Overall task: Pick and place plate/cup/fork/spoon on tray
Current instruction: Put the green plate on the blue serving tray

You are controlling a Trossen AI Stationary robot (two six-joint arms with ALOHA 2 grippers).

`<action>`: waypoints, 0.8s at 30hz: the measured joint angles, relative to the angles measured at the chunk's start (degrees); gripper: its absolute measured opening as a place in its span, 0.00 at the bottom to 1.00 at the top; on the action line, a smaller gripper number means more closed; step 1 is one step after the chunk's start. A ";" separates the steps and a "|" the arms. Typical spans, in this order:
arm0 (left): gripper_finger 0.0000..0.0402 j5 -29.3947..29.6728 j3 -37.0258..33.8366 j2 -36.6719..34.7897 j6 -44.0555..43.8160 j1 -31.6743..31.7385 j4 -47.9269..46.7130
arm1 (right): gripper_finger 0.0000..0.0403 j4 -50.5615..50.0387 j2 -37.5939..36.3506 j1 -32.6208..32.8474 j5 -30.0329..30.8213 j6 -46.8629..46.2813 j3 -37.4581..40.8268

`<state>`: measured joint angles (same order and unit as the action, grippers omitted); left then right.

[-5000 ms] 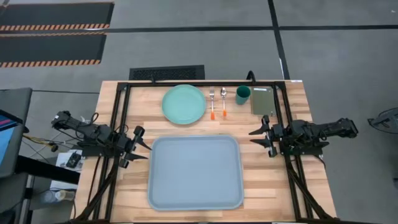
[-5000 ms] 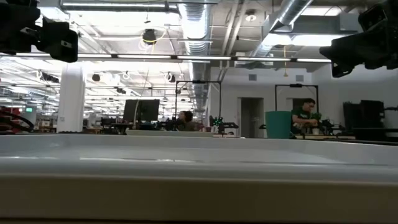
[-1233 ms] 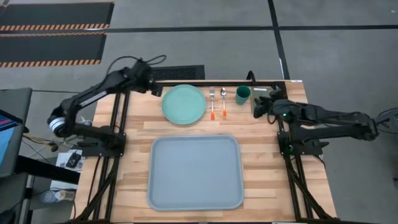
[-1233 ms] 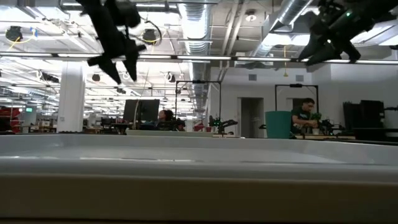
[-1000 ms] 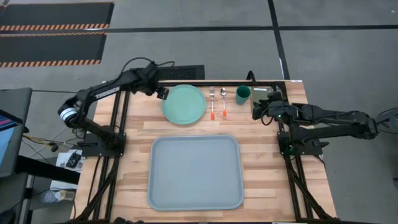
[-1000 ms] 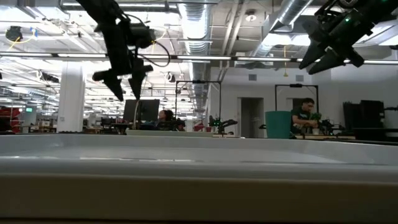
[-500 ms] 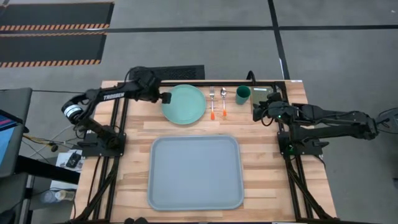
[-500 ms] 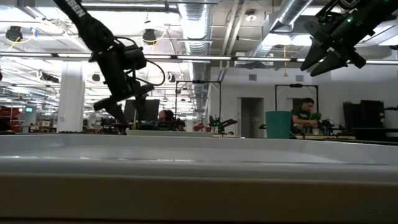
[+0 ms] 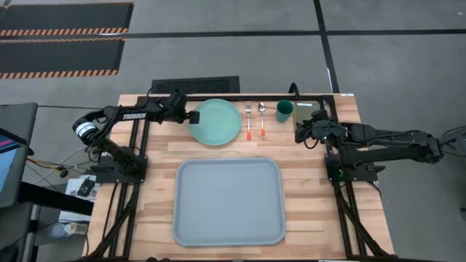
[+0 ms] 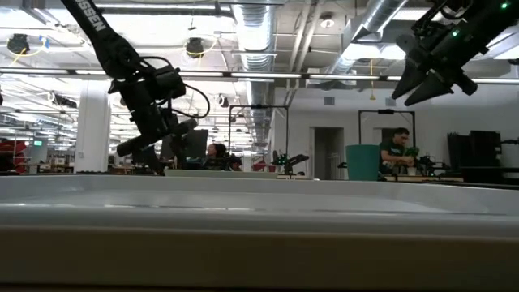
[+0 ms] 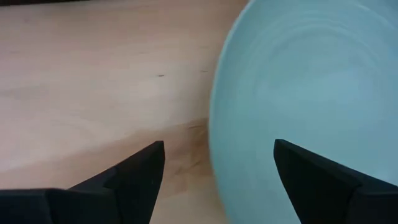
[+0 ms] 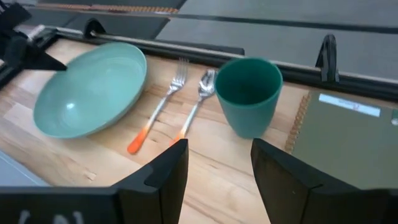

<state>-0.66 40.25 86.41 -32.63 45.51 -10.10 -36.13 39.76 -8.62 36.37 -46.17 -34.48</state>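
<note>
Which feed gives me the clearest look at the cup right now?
Right wrist view: the cup stands upright, close ahead, beside the spoon. High view shows it small from above; low view only as a distant shape; left wrist view misses it.

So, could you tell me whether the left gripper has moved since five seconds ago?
Yes. In the high view the left gripper has gone from beside the tray's left edge to the plate's left rim, open and straddling it.

Even, bright overhead light; ceiling strip lights (image 10: 268, 75) glare in the low view; the plate (image 11: 311, 93) looks blurred close up.
</note>
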 joint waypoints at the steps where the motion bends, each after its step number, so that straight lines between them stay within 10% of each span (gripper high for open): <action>1: 0.69 -0.24 -0.43 0.00 -0.27 -0.16 0.59 | 0.49 -0.06 0.00 0.00 -0.01 -0.40 0.33; 24: 0.11 1.35 -1.95 0.00 -1.11 -0.98 1.74 | 0.48 2.73 -0.02 -0.04 -0.28 -0.53 2.18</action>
<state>0.69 38.30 86.41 -33.74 44.53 -8.36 -33.41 39.75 -8.67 36.10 -46.70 -32.29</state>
